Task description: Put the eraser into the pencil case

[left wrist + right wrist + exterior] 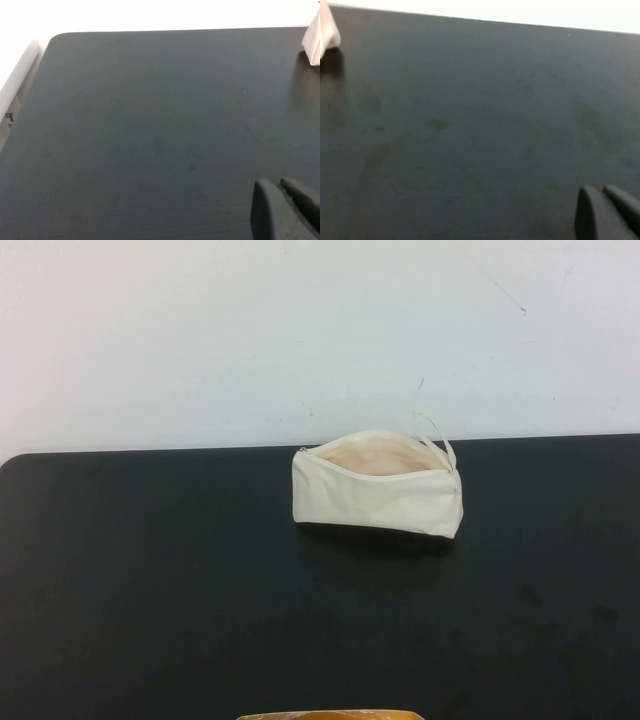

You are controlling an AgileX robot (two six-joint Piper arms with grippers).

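Note:
The cream-white pencil case stands unzipped at the back middle of the black table, its peach lining showing and its loop strap at the right end. A corner of it shows in the left wrist view and in the right wrist view. The eraser is not in view. Neither arm shows in the high view. My left gripper hangs over bare table left of the case, fingers pressed together and empty. My right gripper hangs over bare table right of the case, fingers together and empty.
The black table ends at a white wall behind the case. A tan-orange object pokes in at the front edge of the high view. The table's left edge and rounded corner show in the left wrist view.

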